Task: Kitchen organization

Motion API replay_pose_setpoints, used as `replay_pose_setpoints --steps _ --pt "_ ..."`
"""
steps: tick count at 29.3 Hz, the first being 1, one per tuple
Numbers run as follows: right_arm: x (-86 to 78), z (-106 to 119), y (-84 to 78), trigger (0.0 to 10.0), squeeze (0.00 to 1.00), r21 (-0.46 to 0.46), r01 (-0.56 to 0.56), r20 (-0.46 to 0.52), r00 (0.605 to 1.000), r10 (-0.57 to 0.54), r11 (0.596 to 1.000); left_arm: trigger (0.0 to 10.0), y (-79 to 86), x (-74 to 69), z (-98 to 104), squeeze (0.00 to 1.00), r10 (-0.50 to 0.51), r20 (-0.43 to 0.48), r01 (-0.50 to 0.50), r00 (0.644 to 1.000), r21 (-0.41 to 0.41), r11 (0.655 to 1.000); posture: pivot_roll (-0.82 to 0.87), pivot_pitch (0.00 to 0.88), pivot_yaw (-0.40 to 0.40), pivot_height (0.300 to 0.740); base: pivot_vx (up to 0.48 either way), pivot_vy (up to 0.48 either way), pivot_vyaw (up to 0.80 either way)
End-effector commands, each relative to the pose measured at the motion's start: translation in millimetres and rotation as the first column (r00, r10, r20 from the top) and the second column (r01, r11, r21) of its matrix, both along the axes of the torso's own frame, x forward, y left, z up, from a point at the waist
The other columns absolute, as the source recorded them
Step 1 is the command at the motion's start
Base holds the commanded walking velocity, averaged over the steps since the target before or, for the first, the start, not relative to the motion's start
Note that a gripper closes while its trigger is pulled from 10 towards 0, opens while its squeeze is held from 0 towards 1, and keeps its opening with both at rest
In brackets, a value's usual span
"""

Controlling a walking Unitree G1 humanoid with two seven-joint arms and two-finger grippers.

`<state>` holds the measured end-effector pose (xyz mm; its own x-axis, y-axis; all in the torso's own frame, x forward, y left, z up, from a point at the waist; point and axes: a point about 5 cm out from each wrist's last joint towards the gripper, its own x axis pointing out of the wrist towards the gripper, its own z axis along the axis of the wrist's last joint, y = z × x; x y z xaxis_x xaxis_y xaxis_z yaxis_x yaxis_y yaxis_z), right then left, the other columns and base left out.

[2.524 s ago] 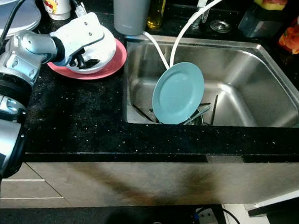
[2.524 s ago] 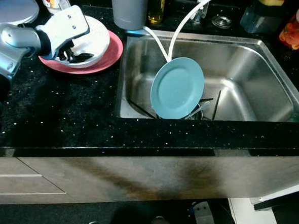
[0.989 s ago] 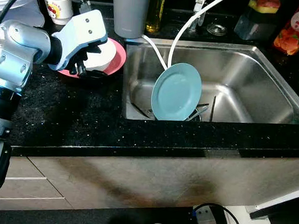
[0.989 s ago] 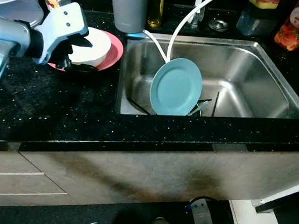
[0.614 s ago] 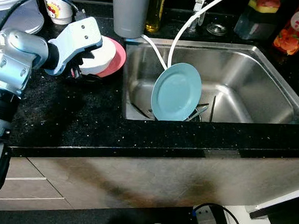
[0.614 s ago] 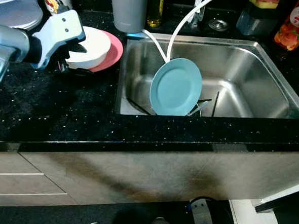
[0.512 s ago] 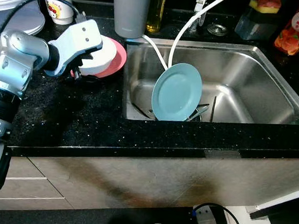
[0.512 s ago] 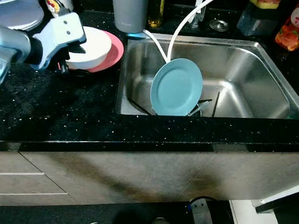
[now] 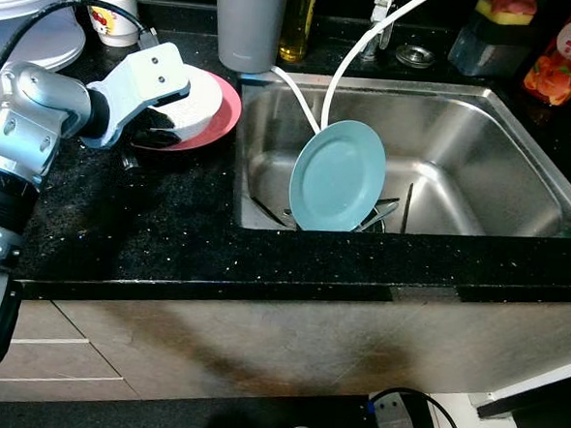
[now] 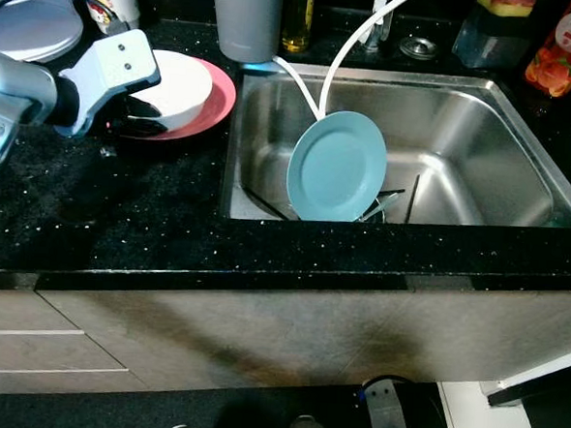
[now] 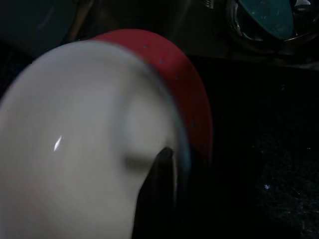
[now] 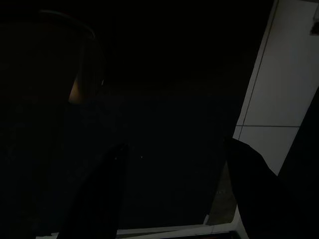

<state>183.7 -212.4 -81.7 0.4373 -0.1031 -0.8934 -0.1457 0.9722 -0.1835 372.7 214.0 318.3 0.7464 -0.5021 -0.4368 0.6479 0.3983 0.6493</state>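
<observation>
Teal plate (image 9: 336,189) is propped on edge in the sink (image 9: 522,151), leaned on the utensils and metal bowl there, likely left to drain. On the black counter (image 9: 149,225), white bowl (image 10: 182,88) is seated on the red plate (image 10: 215,98), stacked just beside the sink. Left gripper (image 9: 153,128) is reached in low at the bowl's near rim, wrist angled down; one finger (image 11: 158,179) is seen against the bowl wall, grip extent cannot be told. Right gripper (image 12: 174,189) is hung idle, fingers spread, nothing held

I see a white bowl (image 9: 197,102) sitting upright on a red plate (image 9: 220,121) on the black counter (image 9: 150,215); a teal plate (image 9: 337,176) leans on edge inside the sink (image 9: 485,120).
</observation>
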Motion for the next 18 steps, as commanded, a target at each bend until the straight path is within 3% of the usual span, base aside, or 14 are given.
replay_pose_setpoints --steps 1,11,12,14,16,17,18 --pt "-7.0 -3 -1.7 10.0 0.0 0.003 0.013 -0.024 1.0 -0.013 1.0 0.0 0.4 0.4 -2 0.0 0.001 -0.02 0.0 1.0 0.019 1.0 0.0 0.154 -0.011 0.74 0.0 0.0 0.0" --pt "-8.5 -4 -1.5 10.0 0.0 0.004 0.017 -0.025 1.0 -0.017 1.0 0.0 -1.7 -1.4 12 0.0 0.001 0.045 0.0 0.999 -0.026 1.0 0.0 0.141 -0.001 0.74 0.0 0.0 0.0" --pt "-9.2 -4 -1.7 10.0 0.0 0.004 0.019 -0.025 1.0 -0.019 1.0 0.0 -6.5 -3.5 28 0.0 -0.016 0.124 0.027 0.992 -0.089 0.996 0.0 0.133 -0.001 0.74 0.0 0.0 0.0" --pt "-9.2 -4 -2.1 10.0 0.0 0.003 0.021 -0.023 1.0 -0.021 1.0 0.0 -13.1 -6.9 46 0.0 -0.031 0.197 0.067 0.98 -0.176 0.982 0.0 0.134 -0.004 0.74 0.0 0.0 0.0" --pt "-9.1 -4 -2.2 10.0 0.0 0.003 0.021 -0.023 1.0 -0.021 1.0 0.0 -16.6 -9.0 54 0.0 -0.041 0.234 0.091 0.971 -0.205 0.974 0.0 0.136 -0.003 0.74 0.0 0.0 0.0" --pt "-9.3 -4 -2.3 10.0 0.0 0.003 0.023 -0.021 1.0 -0.023 1.0 0.0 -29.5 -17.4 72 0.0 -0.094 0.311 0.19 0.946 -0.296 0.936 0.0 0.133 -0.006 0.74 0.0 0.0 0.0" --pt "-9.3 -4 -2.3 10.0 0.0 0.003 0.023 -0.021 1.0 -0.023 1.0 0.0 -29.5 -17.4 72 0.0 -0.094 0.311 0.19 0.946 -0.296 0.936 0.0 0.133 -0.006 0.74 0.0 0.0 0.0"
